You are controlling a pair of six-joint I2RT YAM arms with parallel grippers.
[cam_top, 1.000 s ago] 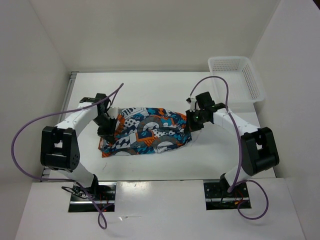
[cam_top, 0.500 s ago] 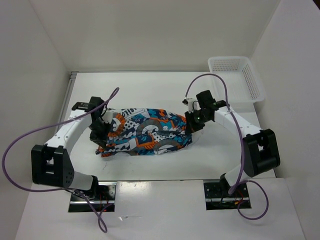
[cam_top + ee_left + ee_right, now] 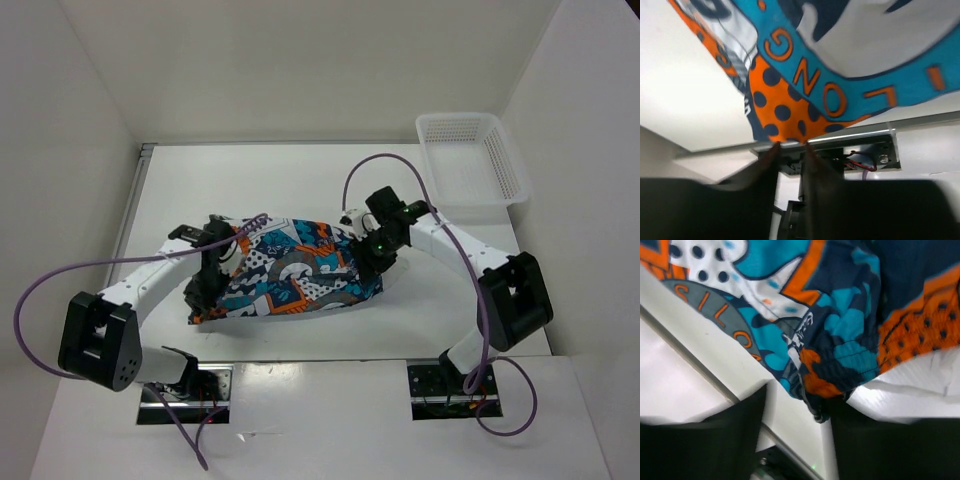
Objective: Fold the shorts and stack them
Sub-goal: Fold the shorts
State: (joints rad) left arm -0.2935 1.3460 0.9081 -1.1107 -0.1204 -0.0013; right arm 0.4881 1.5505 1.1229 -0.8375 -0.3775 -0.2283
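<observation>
The shorts (image 3: 290, 270), in a teal, orange, white and black print, lie bunched in a long heap across the middle of the white table (image 3: 300, 180). My left gripper (image 3: 205, 288) is at their left end. In the left wrist view its jaws (image 3: 790, 146) stand slightly apart, and the orange dotted hem of the shorts (image 3: 785, 100) just meets the tips. My right gripper (image 3: 374, 255) is at the right end. In the right wrist view it (image 3: 800, 400) is open, with the shorts' hem (image 3: 840, 360) hanging by the right finger (image 3: 860, 440).
A white mesh basket (image 3: 470, 155) stands at the table's far right corner. White walls close in the table on the left, back and right. Purple cables loop above both arms. The arm bases sit at the near edge.
Both grippers were shut on the shorts' ends and have now parted their jaws. The left gripper moved toward the near edge, the right one slightly that way too, and the shorts shifted with them.
</observation>
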